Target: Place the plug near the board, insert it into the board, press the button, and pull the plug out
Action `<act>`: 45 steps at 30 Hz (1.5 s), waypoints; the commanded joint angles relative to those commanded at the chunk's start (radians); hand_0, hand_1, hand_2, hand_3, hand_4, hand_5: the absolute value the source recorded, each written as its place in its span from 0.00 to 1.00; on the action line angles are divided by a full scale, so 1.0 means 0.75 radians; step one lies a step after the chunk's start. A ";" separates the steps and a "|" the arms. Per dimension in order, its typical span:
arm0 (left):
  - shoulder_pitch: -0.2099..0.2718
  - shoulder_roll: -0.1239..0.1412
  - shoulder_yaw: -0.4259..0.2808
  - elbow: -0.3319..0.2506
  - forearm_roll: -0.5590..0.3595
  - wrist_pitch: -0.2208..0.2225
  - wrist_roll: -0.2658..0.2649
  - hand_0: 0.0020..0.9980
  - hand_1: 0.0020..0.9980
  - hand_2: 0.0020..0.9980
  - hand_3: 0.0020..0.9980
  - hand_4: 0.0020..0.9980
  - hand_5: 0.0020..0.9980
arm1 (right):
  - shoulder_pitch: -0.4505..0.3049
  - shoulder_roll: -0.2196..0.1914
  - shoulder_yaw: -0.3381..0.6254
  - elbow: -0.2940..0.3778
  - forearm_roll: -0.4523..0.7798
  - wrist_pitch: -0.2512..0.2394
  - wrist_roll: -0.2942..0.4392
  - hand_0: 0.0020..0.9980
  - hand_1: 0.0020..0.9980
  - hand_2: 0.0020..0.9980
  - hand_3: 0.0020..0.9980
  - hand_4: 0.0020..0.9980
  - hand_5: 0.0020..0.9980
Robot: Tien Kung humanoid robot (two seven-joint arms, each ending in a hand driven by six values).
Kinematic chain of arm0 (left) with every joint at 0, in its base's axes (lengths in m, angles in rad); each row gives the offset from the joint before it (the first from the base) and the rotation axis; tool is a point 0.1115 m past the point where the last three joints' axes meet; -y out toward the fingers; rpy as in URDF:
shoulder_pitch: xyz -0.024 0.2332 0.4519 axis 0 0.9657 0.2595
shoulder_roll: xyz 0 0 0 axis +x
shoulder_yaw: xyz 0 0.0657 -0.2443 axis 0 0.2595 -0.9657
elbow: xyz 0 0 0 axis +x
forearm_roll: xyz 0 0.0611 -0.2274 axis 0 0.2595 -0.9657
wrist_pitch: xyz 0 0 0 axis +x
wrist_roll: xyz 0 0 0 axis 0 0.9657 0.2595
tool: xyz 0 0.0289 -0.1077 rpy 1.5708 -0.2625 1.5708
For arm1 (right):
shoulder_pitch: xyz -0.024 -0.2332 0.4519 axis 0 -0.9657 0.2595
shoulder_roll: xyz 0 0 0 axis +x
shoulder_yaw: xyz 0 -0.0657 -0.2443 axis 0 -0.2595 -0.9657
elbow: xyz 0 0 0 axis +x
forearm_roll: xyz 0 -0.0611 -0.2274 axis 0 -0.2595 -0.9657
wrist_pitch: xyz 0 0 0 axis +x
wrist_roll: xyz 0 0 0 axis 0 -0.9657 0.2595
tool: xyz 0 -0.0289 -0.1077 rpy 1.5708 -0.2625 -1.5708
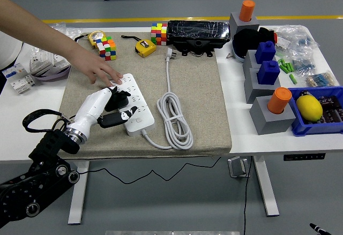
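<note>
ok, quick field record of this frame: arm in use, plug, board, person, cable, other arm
arm in use: left hand, at the power strip's left edge
plug: black plug under the left hand's fingers, at the strip; whether seated cannot be told
board: white power strip lying on the beige mat
person: a person's hand rests its fingertips on the strip's far end
cable: white cord coiled right of the strip, its plug end lying free
other arm: only a black fingertip in view, at the bottom right corner

Bright, even overhead light; soft, short shadows under the cord (172, 118); sharp focus throughout, mild glare on the white counter (27, 122).
</note>
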 joint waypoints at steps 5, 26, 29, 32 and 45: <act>0.004 0.005 -0.007 -0.050 0.002 -0.001 -0.001 0.76 0.77 0.74 0.66 0.75 0.47 | 0.002 0.000 0.003 0.002 -0.001 0.001 0.000 0.65 0.65 0.64 0.56 0.98 0.55; 0.083 0.078 -0.057 -0.407 0.122 -0.346 0.295 0.22 0.17 0.20 0.67 0.76 0.48 | -0.001 -0.002 0.000 0.002 -0.003 0.002 -0.002 0.65 0.65 0.64 0.56 0.98 0.55; 0.076 0.076 -0.056 -0.415 0.128 -0.435 0.365 0.08 0.07 0.12 0.81 0.79 0.49 | 0.001 -0.002 0.000 0.002 -0.002 0.002 -0.002 0.65 0.65 0.64 0.56 0.98 0.55; 0.069 0.076 -0.051 -0.412 0.117 -0.488 0.402 0.08 0.07 0.12 0.81 0.79 0.49 | 0.002 -0.002 0.001 0.002 -0.001 0.002 -0.002 0.65 0.65 0.64 0.56 0.98 0.55; 0.056 0.060 -0.045 -0.351 0.085 -0.568 0.470 0.08 0.07 0.13 0.83 0.79 0.50 | 0.001 -0.005 -0.006 0.001 0.002 0.002 -0.002 0.65 0.65 0.64 0.56 0.98 0.55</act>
